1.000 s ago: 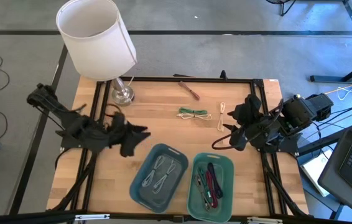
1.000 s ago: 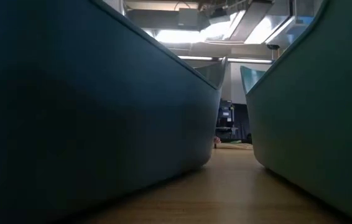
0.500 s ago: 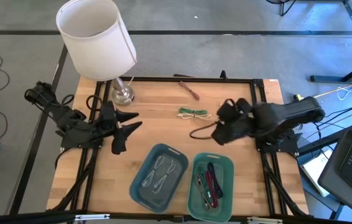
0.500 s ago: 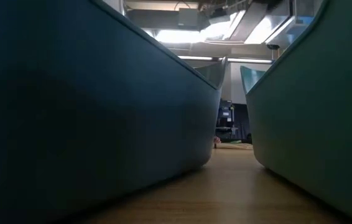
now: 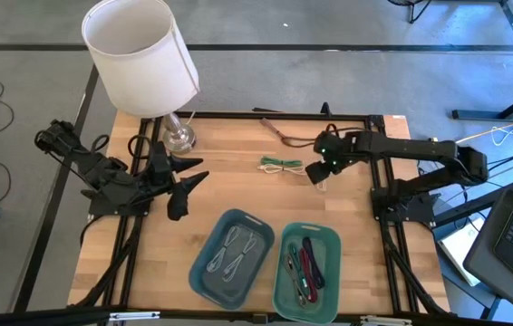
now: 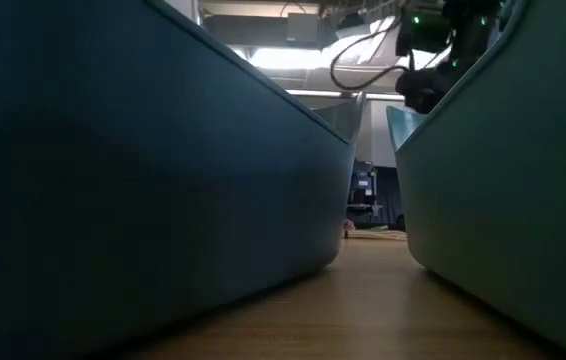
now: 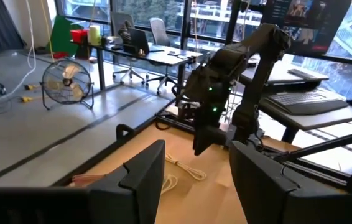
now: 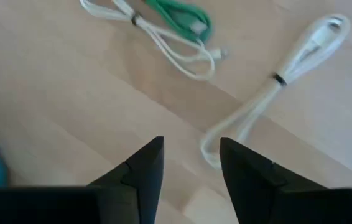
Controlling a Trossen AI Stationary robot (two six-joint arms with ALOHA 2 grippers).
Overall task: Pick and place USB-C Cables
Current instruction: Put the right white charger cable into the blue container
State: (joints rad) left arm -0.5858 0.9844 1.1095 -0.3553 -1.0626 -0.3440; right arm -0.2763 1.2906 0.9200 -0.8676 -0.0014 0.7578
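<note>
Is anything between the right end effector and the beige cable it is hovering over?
Nothing visible. The right end effector hangs with fingers apart above the beige cable, bare wood between them. The green-and-white cable lies apart to one side.

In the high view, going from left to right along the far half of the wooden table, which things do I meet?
White-shaded lamp with a glass base → green and white bundled cable → right tool, above a beige bundled cable.

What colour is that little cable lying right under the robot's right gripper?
The cable is white or pale beige, bound by a dark tie; the right wrist view shows it best.
</note>
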